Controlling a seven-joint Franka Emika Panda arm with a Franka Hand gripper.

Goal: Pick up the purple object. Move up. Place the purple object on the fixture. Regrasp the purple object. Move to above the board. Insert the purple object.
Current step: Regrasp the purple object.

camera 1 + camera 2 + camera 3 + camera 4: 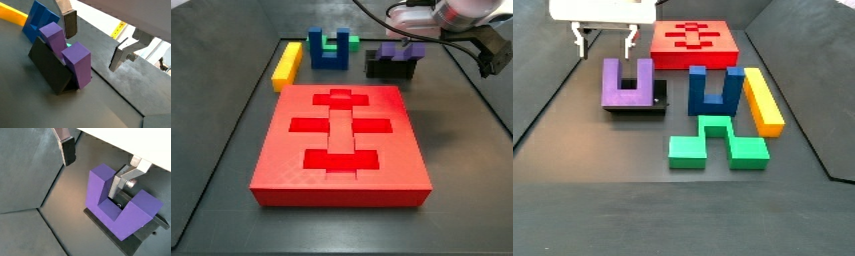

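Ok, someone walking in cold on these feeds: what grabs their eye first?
Probably the big red board, filling the middle of the floor in a side view. Next the purple object, prongs up, sitting on the dark fixture beside the blue U-block. The gripper hangs open just behind it, holding nothing, with a yellow bar and a green piece nearby.

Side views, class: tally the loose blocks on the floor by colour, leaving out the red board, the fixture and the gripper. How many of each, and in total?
Purple object: 1
Blue U-shaped block: 1
Yellow bar: 1
Green block: 1
Total: 4
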